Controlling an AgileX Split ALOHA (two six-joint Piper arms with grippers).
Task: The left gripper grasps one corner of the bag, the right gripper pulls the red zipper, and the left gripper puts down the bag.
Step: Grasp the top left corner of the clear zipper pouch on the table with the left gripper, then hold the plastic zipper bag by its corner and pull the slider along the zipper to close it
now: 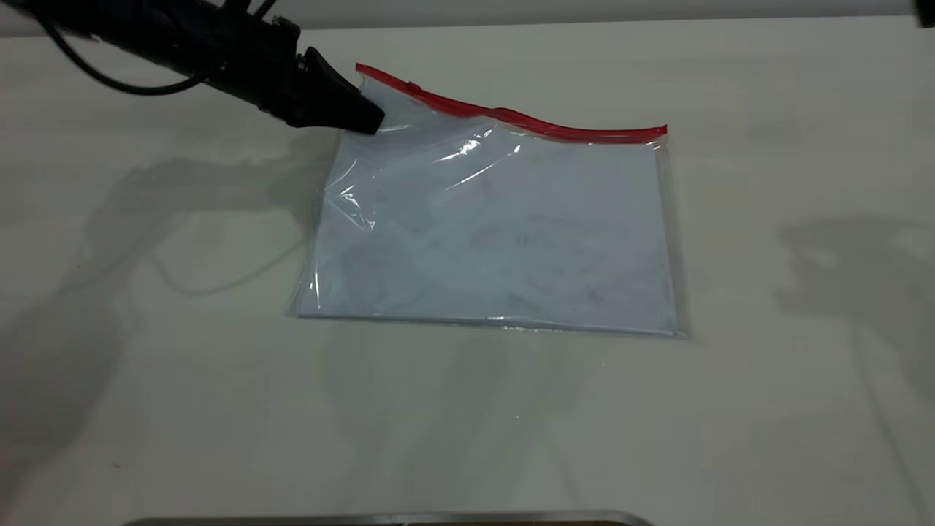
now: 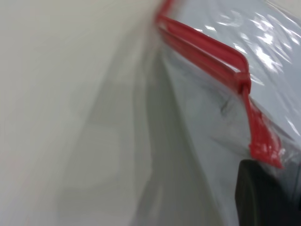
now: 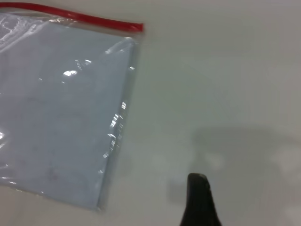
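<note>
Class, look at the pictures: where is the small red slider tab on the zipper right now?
The slider tab sits near the zipper's left end in the exterior view, just right of the left gripper.

Bright, even overhead light fills all three views. The pale desk (image 1: 767,409) carries soft, grey, doubled shadows of the arms at both sides in the exterior view. White glare streaks sit on the bag (image 1: 504,234) where its plastic creases. The left wrist view is heavily blurred, the red zipper (image 2: 221,80) smeared and soft. The right wrist view is mildly soft, with a faint shadow on the desk beside a dark, unfocused end effector (image 3: 200,202).
</note>
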